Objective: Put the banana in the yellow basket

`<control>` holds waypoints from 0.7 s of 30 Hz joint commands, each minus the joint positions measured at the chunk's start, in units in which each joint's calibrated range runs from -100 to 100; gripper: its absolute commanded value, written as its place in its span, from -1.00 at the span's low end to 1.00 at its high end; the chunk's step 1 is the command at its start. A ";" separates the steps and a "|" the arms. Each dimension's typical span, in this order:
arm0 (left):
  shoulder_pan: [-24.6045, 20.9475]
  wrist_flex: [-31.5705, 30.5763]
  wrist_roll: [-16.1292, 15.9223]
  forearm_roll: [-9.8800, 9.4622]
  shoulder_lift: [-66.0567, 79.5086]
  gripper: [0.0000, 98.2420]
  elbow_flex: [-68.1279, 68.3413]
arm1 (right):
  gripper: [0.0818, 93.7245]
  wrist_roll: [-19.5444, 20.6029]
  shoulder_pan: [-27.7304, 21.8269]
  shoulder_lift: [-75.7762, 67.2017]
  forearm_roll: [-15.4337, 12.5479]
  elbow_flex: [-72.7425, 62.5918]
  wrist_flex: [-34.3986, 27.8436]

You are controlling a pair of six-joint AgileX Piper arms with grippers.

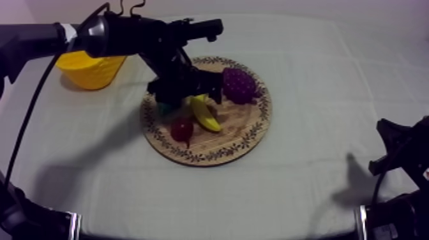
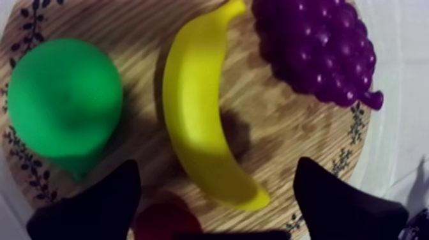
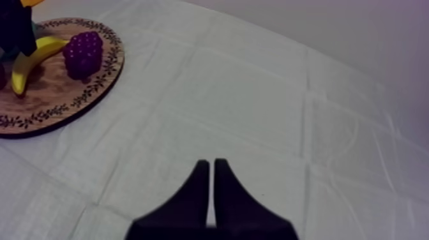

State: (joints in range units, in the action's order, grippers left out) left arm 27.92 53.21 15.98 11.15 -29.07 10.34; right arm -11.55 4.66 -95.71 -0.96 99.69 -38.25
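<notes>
The yellow banana [image 1: 205, 113] lies on the round wooden board [image 1: 191, 156], between the purple grapes [image 1: 239, 85] and a green pear [image 1: 167, 107]. My left gripper [image 1: 188, 96] hangs just above the banana's far end. In the left wrist view the left gripper [image 2: 217, 165] is open, its black fingers [image 2: 96, 204] standing on either side of the banana [image 2: 195, 108] without touching it. The yellow basket [image 1: 89, 69] stands at the back left, partly behind the left arm. My right gripper [image 3: 212, 169] is shut on nothing over bare cloth at the near right.
A small red fruit [image 1: 182, 129] lies on the board beside the banana's near end. The pear [image 2: 64, 105] and grapes [image 2: 316, 48] flank the banana closely. Open cloth stretches between the board [image 3: 57, 108] and my right gripper.
</notes>
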 commanded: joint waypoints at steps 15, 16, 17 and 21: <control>-0.41 3.82 0.15 1.15 -5.14 0.76 -6.55 | -0.99 -0.05 0.01 -0.05 0.01 -0.03 0.02; -0.53 4.08 0.02 1.35 -5.41 0.75 -6.75 | -0.99 -0.05 0.01 -0.05 0.01 -0.03 0.02; -0.64 4.32 -0.10 1.55 -5.63 0.73 -6.89 | -0.99 -0.05 0.01 -0.05 0.01 -0.03 0.02; -0.99 4.98 -0.60 2.36 -6.35 0.65 -7.13 | -0.99 -0.05 0.01 -0.05 0.01 -0.03 0.02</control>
State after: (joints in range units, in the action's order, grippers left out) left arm 26.96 57.99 15.59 13.26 -35.30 3.24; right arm -11.61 4.66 -95.71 -0.96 99.69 -38.18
